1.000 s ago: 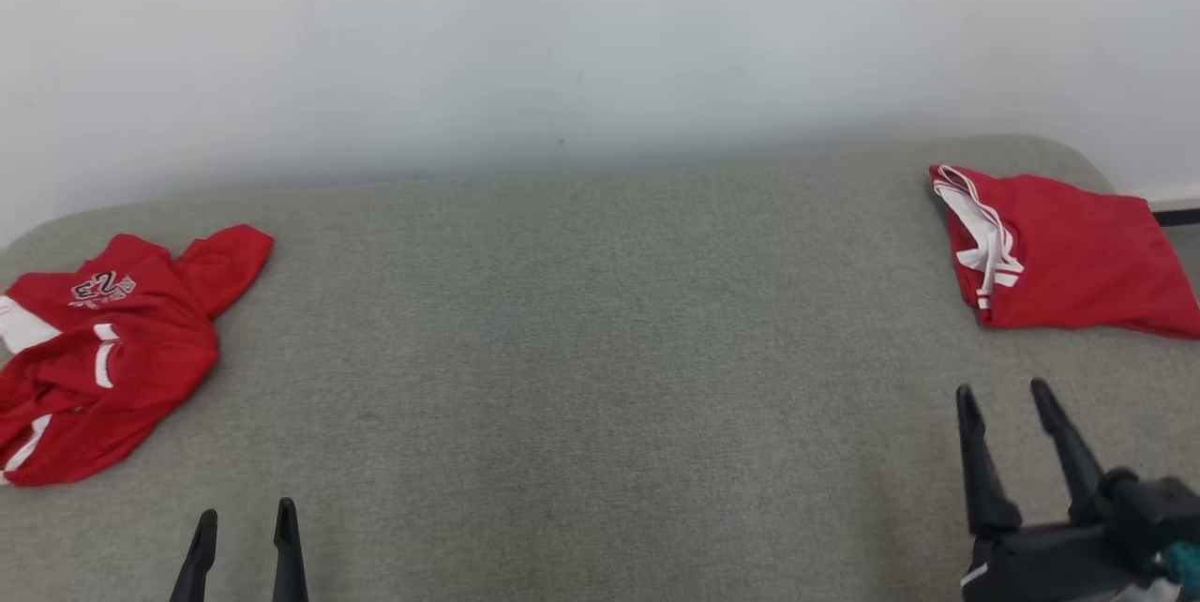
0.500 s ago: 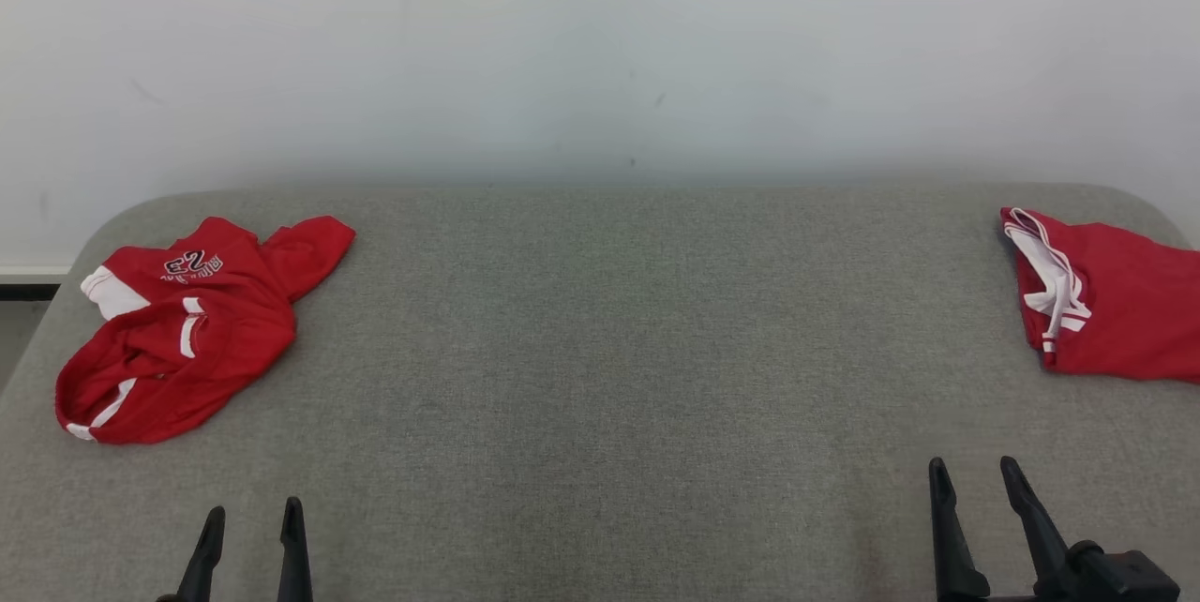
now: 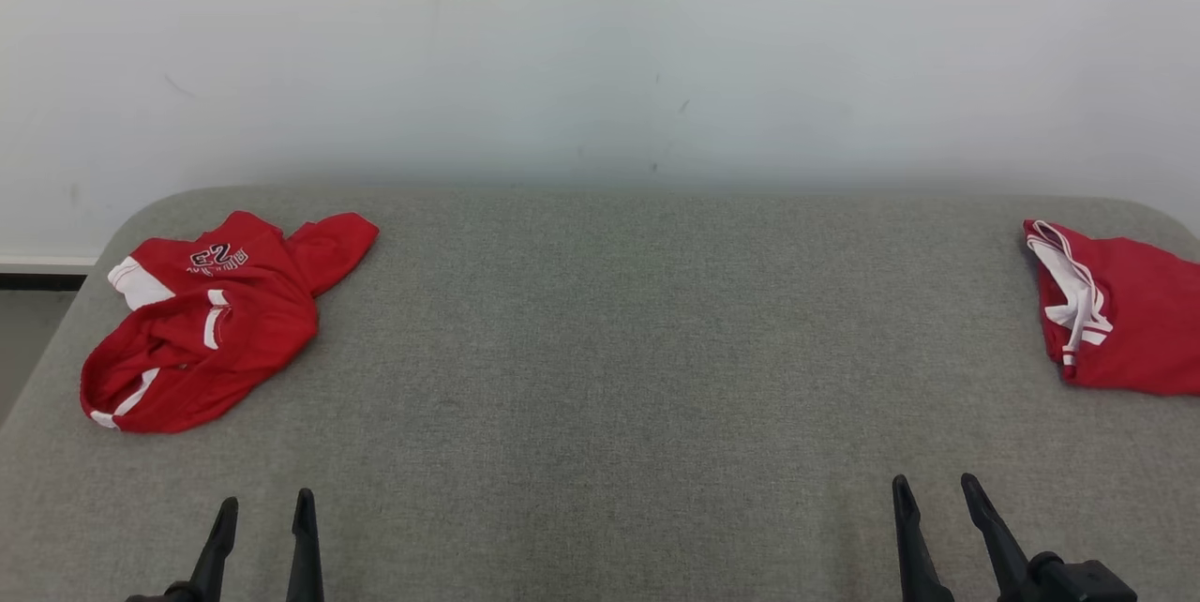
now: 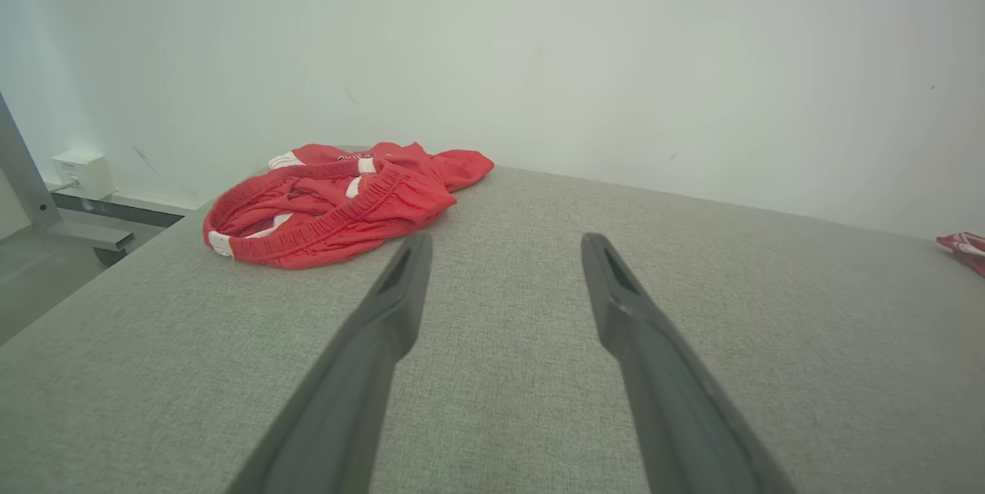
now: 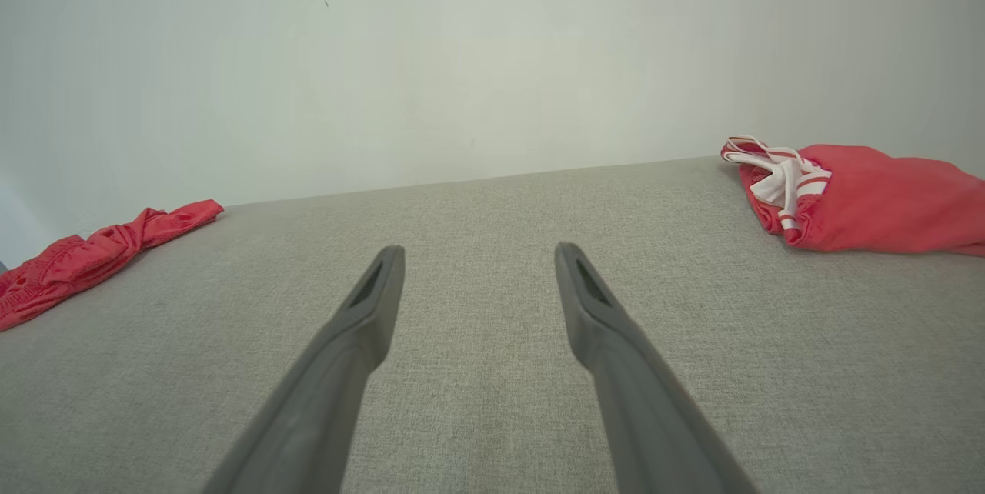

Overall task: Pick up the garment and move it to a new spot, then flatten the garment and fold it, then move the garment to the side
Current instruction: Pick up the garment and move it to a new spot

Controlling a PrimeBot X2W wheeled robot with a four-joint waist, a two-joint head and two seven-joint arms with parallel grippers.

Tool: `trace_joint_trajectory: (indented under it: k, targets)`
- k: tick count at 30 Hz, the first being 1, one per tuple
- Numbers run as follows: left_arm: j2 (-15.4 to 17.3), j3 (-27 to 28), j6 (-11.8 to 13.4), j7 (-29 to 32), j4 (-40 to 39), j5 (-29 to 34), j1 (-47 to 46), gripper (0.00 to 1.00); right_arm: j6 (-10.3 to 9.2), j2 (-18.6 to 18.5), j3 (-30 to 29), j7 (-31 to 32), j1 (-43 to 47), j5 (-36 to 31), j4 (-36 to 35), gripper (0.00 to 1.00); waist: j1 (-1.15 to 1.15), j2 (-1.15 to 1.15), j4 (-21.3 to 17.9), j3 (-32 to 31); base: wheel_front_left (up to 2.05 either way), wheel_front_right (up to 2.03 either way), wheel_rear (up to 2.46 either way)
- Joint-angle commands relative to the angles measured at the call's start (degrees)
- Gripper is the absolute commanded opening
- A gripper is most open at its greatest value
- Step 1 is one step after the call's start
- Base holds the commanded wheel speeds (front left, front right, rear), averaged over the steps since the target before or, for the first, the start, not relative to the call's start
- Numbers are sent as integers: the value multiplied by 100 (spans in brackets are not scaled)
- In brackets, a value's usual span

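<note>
Crumpled red garment (image 3: 216,321) lying far left on the grey tabletop (image 3: 609,349); folded red garment (image 3: 1134,321) far right; left claw (image 3: 266,499) near left, spread wide, empty; right claw (image 3: 935,480) near right, likewise wide and empty; both well apart from the cloth

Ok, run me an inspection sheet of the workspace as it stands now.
Surface: grey fabric-covered table, flat.
Job's things: crumpled red garment at the far left corner; folded red garment at the right edge, cut off by the head view.
Clutter: nothing seen.
Grippers: left gripper and right gripper both open, holding nothing, at the near edge, apart from both garments.
Cables: nothing seen.
Surroundings: white wall behind; metal frame and small white box off the table's left side.
</note>
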Motion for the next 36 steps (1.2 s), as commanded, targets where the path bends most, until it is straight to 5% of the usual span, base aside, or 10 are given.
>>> trace_joint_trajectory:
  k: [1, 20, 36]
  targets:
    - [6, 14, -36, -1, 15, 45, -57, 100, -17, 22, 7, -31, 20, -2, 16, 100, 0, 0, -14, -2, 0, 0, 0]
    - [-11, 54, -56, -1, 44, 90, -106, 100, -17, 46, 2, -61, 116, 20, 105, 100, 0, 0, 96, -35, 0, 0, 0]
    - [119, 98, -34, -1, 154, 175, -252, 100, -17, 72, 123, -73, 152, 118, 232, 100, 0, 0, 1395, -27, 0, 0, 0]
